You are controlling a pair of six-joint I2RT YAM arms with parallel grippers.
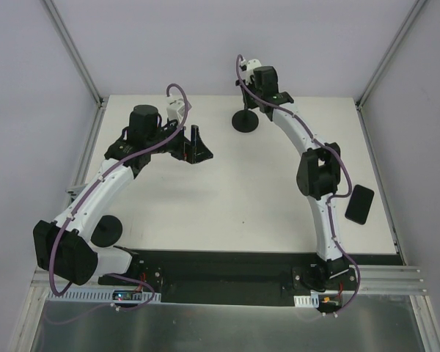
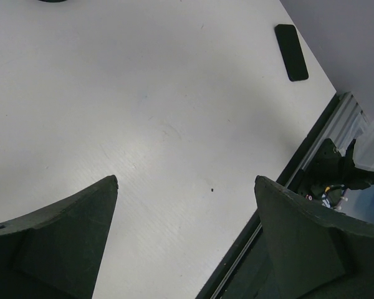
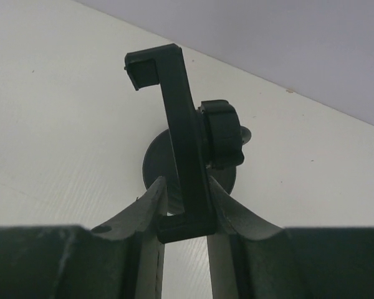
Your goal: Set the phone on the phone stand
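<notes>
phone [image 1: 360, 204], a small flat black rectangular slab, lies flat on the white bench [image 1: 227, 198] at its right edge, not yet on the stand. sweeping from the left: a black round disc [image 1: 106, 230] sits near the left arm's base, and whether it is a second stand i cannot tell. next, the left tool [image 1: 193, 149] hangs above the left half of the bench with its black fingers spread wide and nothing between them. right of centre, at the far side, stands the phone stand [image 1: 246, 121], a black round base with an upright post and a hooked clamp bar; the right tool [image 3: 186, 218] pinches the lower end of that bar, a finger pressed against each side. farther right again, beside the right arm's elbow, is the phone, well apart from both tools. its long axis runs roughly from the near edge toward the far one, leaning a little right at the far end. the right arm is nearer to it, but its tool is occupied and would have to let go and fold back; the left tool is free yet has the whole bench to cross. i judge the fingers should close across its short width.
</notes>
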